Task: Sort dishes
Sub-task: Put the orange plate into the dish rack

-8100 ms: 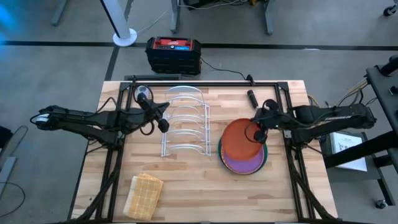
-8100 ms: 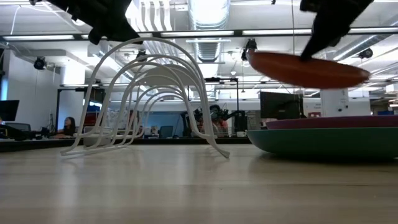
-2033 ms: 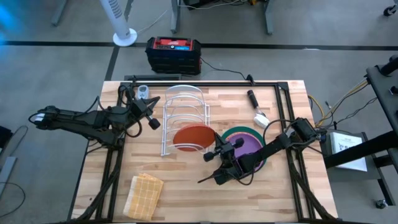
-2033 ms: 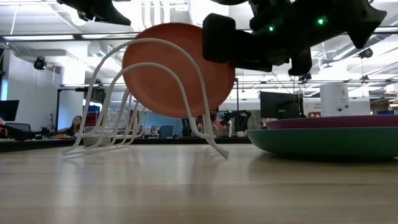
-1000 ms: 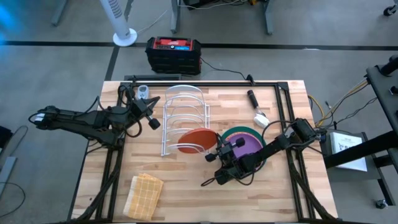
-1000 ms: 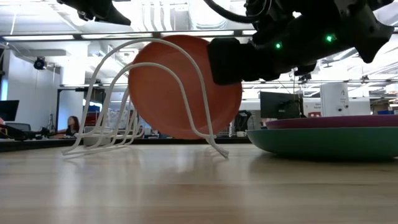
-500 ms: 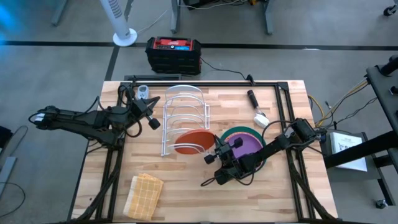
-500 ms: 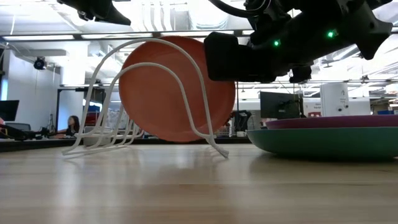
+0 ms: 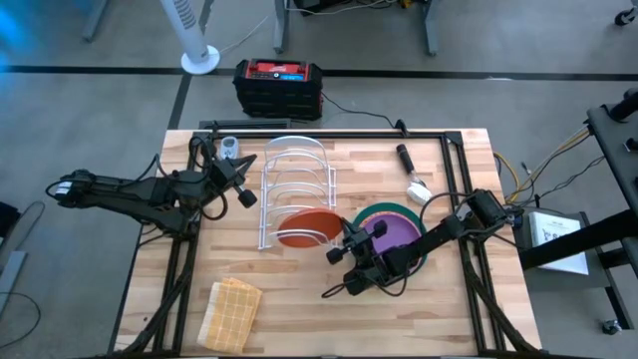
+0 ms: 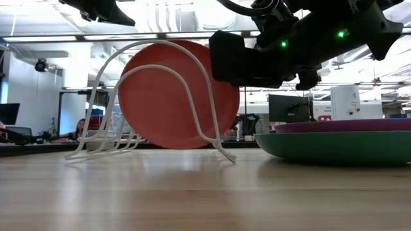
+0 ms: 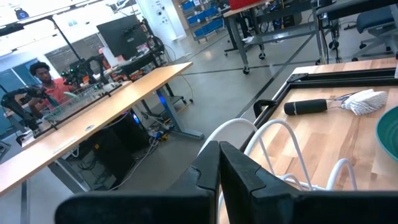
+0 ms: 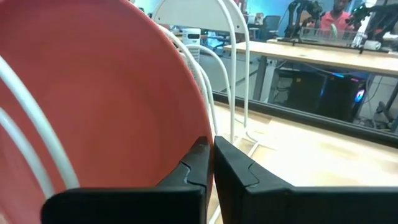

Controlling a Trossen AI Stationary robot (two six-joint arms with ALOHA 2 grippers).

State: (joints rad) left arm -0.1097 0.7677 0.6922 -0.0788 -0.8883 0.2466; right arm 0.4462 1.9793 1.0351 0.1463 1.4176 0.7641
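Lowered over the last few seconds, the orange plate [image 9: 310,225] is seated in the rack [image 9: 294,199] at centre frame, pinched by the closed right pincer [image 9: 347,239]; if released askew, it could roll out.

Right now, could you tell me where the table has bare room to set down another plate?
Bare wood lies along the near edge between the tan cloth and the right gripper, and beside the brush. It is crowded mid-table: the wire rack holds the orange plate, with the right gripper at its rim, beside the purple plate.
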